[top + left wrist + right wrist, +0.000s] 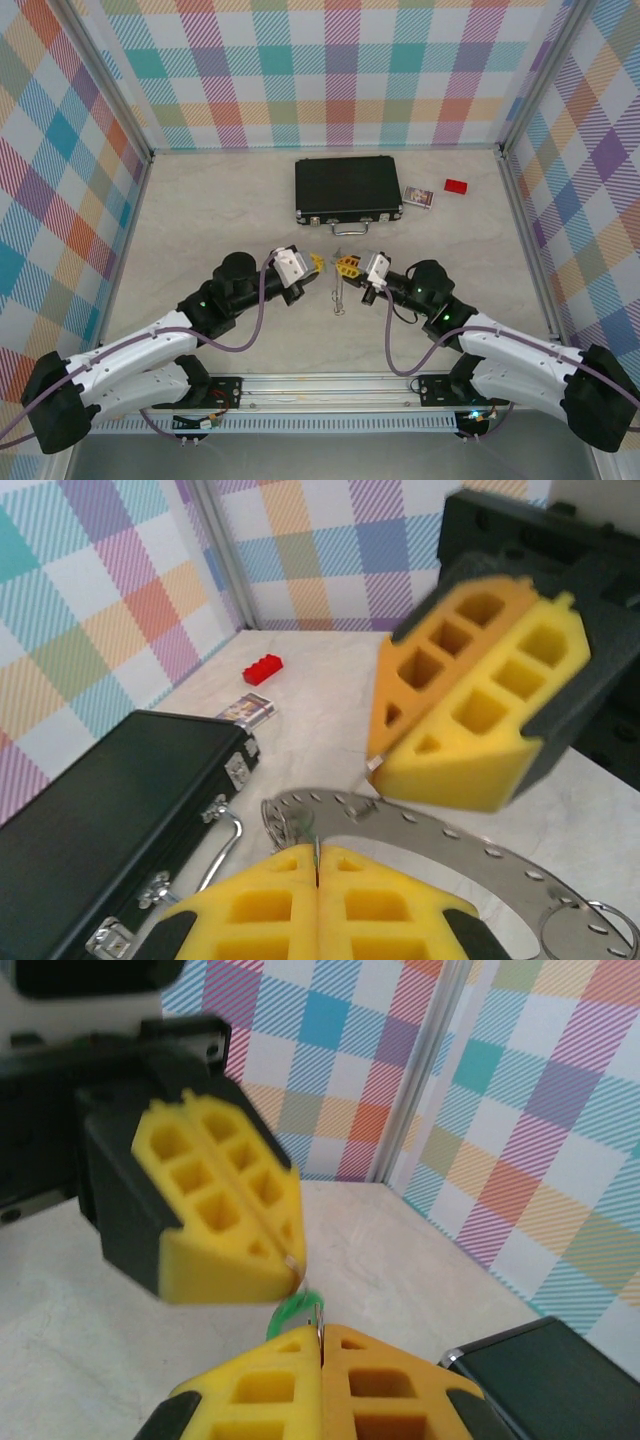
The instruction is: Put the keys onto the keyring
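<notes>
A: Keyring (338,292): where was it, and which way did it run?

B: Held in the air above the pale table (220,220), mid-scene, starting at the two claws' tips. From above it read as a thin line, long axis near-to-far, with the far end at the tips and the near end toward the arm bases. The left wrist camera showed it as a curved band held up off the table.

A: Make?

B: Grey metal, thin and flat, with a row of small punched holes along it and a small wire loop at one end.

A: Keys?

B: One key (293,1312) noted: a scrap of bright green plastic between the two sets of tips. It was too blurred to give its heading.

A: Claws?

B: Left gripper (318,263): yellow wedge pads with square pockets, pressed together, no gap. Right gripper (347,267): the same, one pad more orange. The tips faced each other, almost meeting. I could not tell which claw pinched the green piece or the band.

A: Surroundings?

B: Black case (347,188), ribbed, with a metal handle on its near side, lay far of centre. Red block (456,185) sat to its right.
</notes>
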Motion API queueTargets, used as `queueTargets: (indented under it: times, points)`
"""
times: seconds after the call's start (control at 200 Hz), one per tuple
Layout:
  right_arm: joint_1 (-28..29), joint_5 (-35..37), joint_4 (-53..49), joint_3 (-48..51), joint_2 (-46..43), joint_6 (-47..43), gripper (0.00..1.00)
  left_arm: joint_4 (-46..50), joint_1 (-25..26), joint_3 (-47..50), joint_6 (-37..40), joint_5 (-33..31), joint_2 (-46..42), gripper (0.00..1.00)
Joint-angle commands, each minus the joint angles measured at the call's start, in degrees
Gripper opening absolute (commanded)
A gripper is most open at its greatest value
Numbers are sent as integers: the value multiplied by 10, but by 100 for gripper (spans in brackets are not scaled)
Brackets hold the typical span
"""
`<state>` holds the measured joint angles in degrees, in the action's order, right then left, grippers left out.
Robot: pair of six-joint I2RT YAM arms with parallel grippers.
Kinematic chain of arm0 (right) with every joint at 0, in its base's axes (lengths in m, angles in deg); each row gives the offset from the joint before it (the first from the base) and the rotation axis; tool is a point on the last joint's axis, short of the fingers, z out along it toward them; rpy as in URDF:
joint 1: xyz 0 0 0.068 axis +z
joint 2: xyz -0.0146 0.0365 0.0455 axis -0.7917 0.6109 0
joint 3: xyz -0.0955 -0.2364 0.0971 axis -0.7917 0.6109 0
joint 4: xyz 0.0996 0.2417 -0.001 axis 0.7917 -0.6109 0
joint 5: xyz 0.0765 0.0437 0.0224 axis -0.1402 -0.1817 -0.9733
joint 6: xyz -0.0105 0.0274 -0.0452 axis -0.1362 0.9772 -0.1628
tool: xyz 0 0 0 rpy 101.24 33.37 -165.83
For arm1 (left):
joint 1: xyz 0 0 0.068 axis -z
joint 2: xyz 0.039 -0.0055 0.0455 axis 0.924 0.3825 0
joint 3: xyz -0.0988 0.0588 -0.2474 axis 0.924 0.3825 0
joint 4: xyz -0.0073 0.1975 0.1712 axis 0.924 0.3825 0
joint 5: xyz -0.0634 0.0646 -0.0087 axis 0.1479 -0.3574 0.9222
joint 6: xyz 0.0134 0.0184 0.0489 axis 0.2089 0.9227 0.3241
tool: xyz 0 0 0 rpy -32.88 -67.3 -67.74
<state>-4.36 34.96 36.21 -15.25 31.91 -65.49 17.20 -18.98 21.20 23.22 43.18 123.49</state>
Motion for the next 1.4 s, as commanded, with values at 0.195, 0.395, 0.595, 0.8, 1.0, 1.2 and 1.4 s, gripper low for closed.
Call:
queueTargets:
  times: [0.195,0.395,0.595,0.8,1.0,1.2,1.4]
  points:
    - [3,9,-46,-34,-34,-37,0,-136,-14,29,-23,102,58,0]
    - [3,22,-124,-63,-59,-41,0,-170,-63,38,-54,202,78,0]
    - [2,16,-194,-92,-76,-62,0,-230,-101,56,-75,255,79,0]
    - [3,11,-251,-129,-65,-95,0,-225,-127,50,-64,281,67,0]
    - [3,32,-217,-123,-61,-108,0,-245,-136,38,-108,323,61,0]
    - [2,32,-172,-116,-39,-87,0,-241,-101,48,-121,321,69,0]
    - [2,8,-199,-123,-52,-100,0,-211,-85,47,-95,306,45,0]
